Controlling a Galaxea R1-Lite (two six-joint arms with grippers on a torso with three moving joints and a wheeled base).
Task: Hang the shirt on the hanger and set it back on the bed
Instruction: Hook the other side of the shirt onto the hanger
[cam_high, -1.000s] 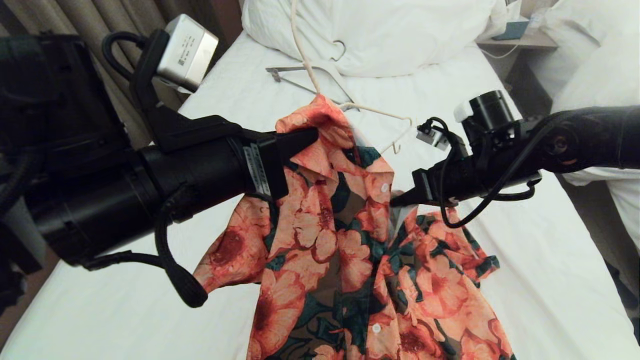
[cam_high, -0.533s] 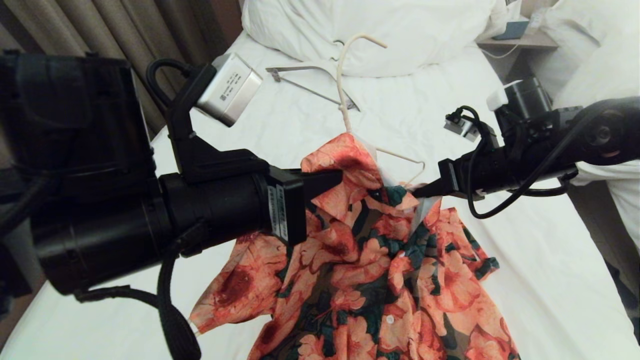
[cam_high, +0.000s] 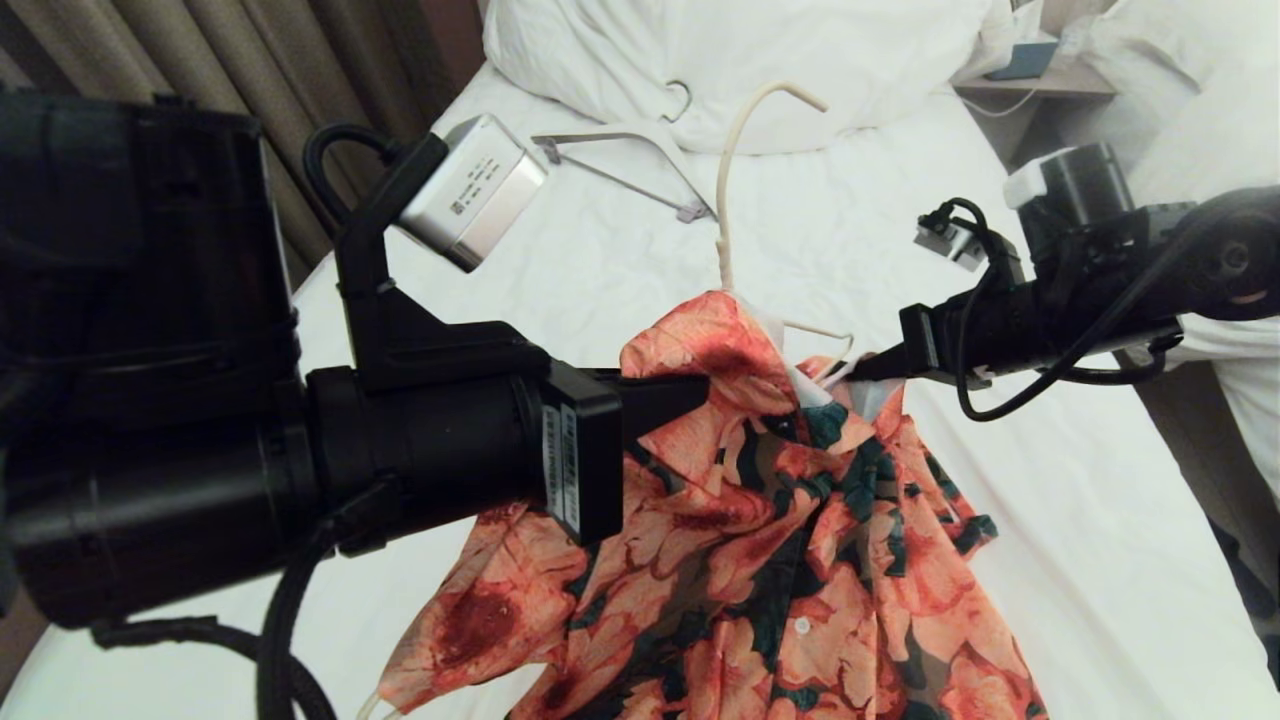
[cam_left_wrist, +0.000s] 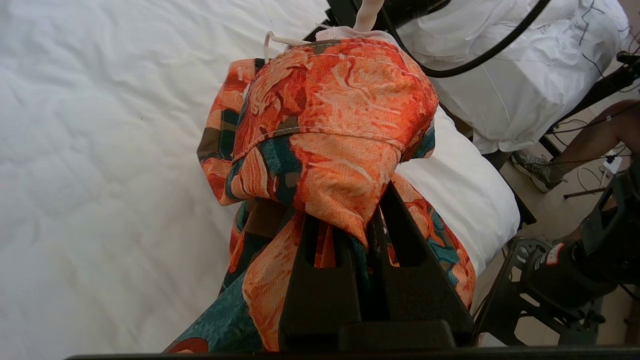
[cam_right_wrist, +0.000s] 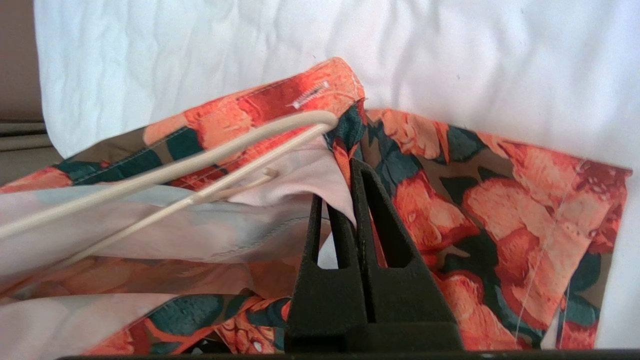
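Since a second ago the hanger (cam_high: 727, 190) has swung upright, its hook now above the shirt (cam_high: 760, 520), and both arms have moved the collar to the right. The left end effector (cam_high: 690, 385) is clamped on the collar left of the hanger; the right end effector (cam_high: 862, 368) pinches fabric right of it. The shirt hangs over the bed (cam_high: 1050, 520). To do this well, keep both shoulders level so the wire stays seated inside.

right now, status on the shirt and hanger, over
Left gripper and right gripper both shut on shirt, held up over bed. Hanger partly inside the collar. Second hanger lies beyond, not in the way.
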